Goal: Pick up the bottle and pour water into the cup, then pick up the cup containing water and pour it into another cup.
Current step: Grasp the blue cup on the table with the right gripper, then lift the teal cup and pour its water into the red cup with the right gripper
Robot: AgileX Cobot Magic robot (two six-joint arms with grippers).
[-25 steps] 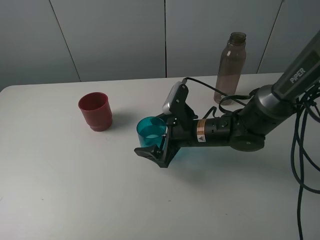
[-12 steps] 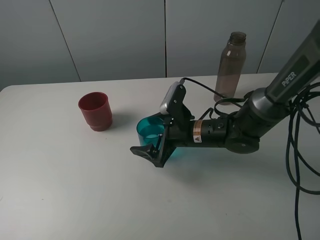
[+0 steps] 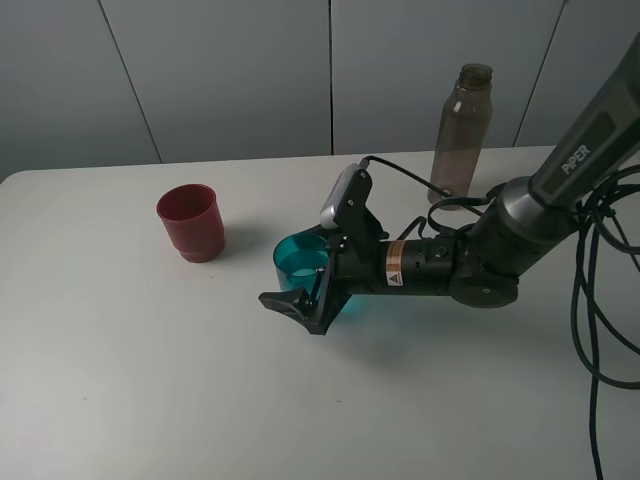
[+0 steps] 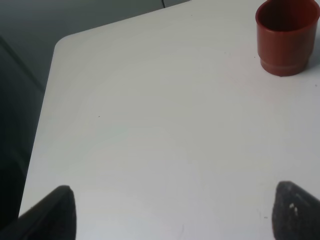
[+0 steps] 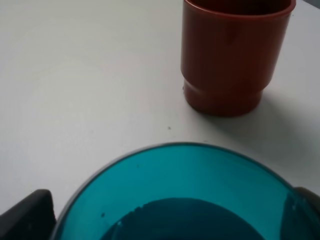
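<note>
Getting hold of the teal cup [image 3: 298, 262], so its water can go into the red cup [image 3: 190, 222].
The teal cup stands on the bench [image 3: 150, 380] between the right jaws, which are wide; I cannot tell if they squeeze it yet. Next they must close, lift and go to the red cup at 10 o'clock. The bottle [image 3: 460, 135] is at 2 o'clock. The right arm [image 3: 430, 265] has slid a bit toward 9 o'clock since a second ago.
</note>
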